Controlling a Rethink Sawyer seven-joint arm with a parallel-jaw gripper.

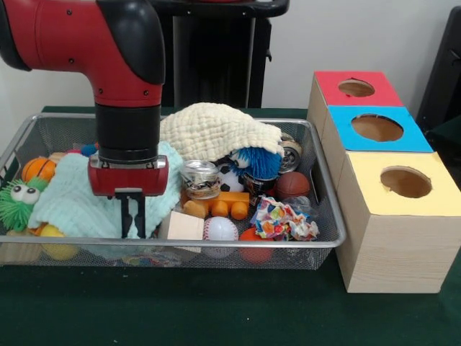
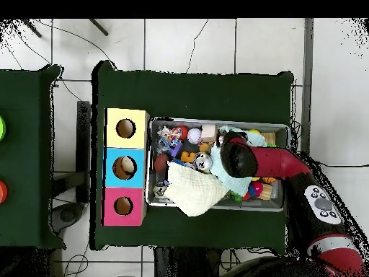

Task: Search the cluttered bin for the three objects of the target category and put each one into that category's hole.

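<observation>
The wire-mesh bin (image 1: pixel 216 246) stands on the green table and is full of clutter; it also shows in the overhead view (image 2: pixel 216 122). My gripper (image 1: pixel 132 225) hangs in its left part. The fingers (image 1: pixel 126 216) are close together, tips down on a mint cloth (image 1: pixel 68 205). A clear crumpled piece (image 1: pixel 302 205) at the bin's right side may be a bottle; no other bottle shows. The blue-topped box's hole (image 1: pixel 377 127) is to the right of the bin. In the overhead view this hole (image 2: pixel 125 167) shows something pale inside, and the arm (image 2: pixel 238 157) hides the gripper.
A cream cloth (image 1: pixel 216 130) is heaped at the bin's back. Shiny cans (image 1: pixel 200 178) (image 1: pixel 291 153), a patterned rag (image 1: pixel 281 220), a baseball (image 1: pixel 220 229), a wooden block (image 1: pixel 181 225) and a green fuzzy toy (image 1: pixel 16 204) lie around. A red-topped box (image 1: pixel 356 88) and a yellow-topped box (image 1: pixel 405 182) flank the blue one.
</observation>
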